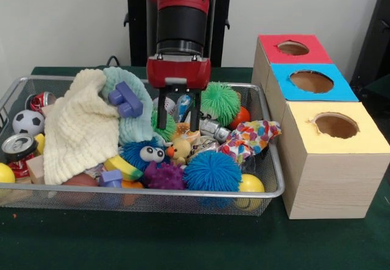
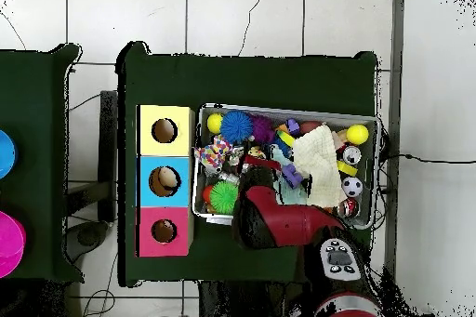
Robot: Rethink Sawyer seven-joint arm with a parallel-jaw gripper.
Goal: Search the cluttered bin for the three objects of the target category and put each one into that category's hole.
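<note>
The gripper (image 1: 179, 119) hangs with fingers apart, empty, above the bin (image 1: 273, 160). Lower straight down. Close only on an orange figure, avoiding neighbouring clutter.

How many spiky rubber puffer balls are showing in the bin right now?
5: two green ones by the gripper, a blue one at the near rim, a smaller purple one beside it, a blue one with googly eyes. Clutter may hide more.

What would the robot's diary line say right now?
claw: open, low over toys | bin: full | red hole: nothing seen inside
</note>
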